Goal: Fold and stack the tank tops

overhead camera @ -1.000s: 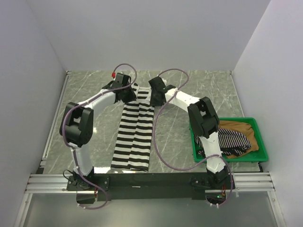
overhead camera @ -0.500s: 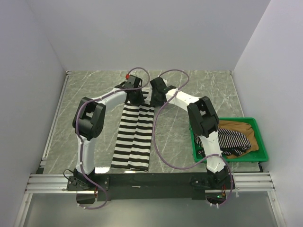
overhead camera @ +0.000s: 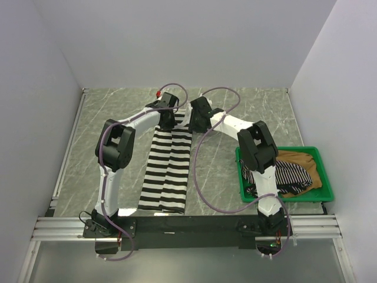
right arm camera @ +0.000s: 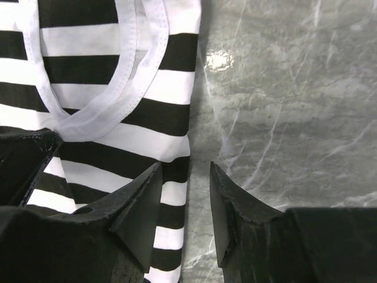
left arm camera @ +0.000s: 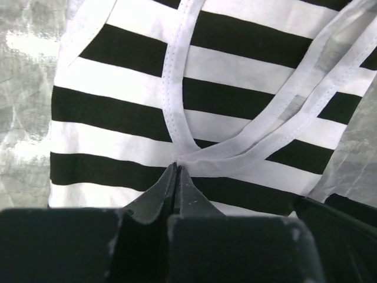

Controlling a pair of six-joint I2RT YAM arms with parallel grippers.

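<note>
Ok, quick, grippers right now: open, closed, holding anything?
Left gripper: closed, tips at the white trim of the striped tank top; pinch unclear.
Right gripper: open, holding nothing.

grey marbled stone counter, long black-and-white wide-striped cloth tank top lying flat mid-counter, folded lengthwise, green plastic tray at right near side, well apart
</note>
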